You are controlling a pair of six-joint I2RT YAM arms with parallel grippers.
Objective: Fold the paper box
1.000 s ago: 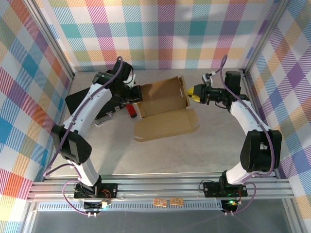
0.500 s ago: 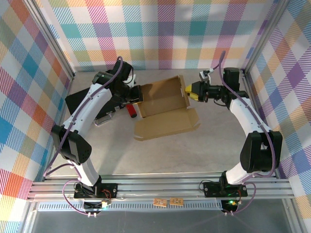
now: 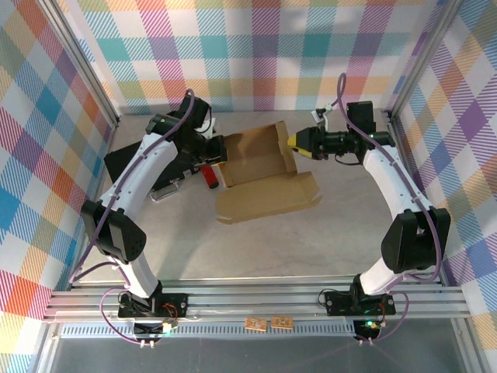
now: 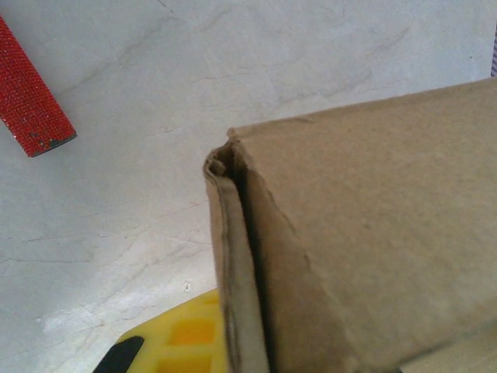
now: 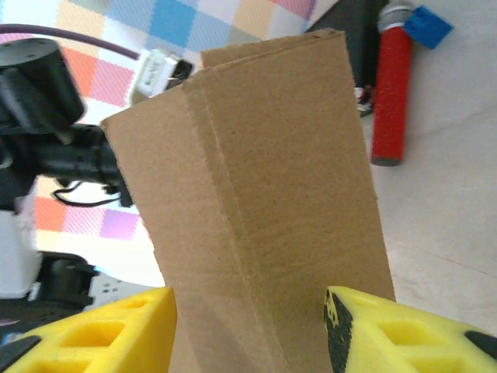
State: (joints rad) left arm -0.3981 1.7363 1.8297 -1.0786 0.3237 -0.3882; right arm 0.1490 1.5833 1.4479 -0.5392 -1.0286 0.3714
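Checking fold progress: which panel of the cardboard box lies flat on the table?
The paper box's wide near-side panel: it lies spread on the table, while the other walls stand upright.

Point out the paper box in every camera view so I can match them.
Top external: paper box at centre, slightly toward the back.
Left wrist: paper box corner on the right side.
Right wrist: paper box flap upright at centre, between yellow fingers.
Shared landmark: red cylinder.

Brown paper box (image 5: 264,194) panel upright, dead ahead of right gripper (image 5: 248,334); jaws spread, yellow pads (image 5: 101,338) low on either side. Red cylinder (image 5: 390,93) lying on pale worktop (image 5: 443,194), upper right.
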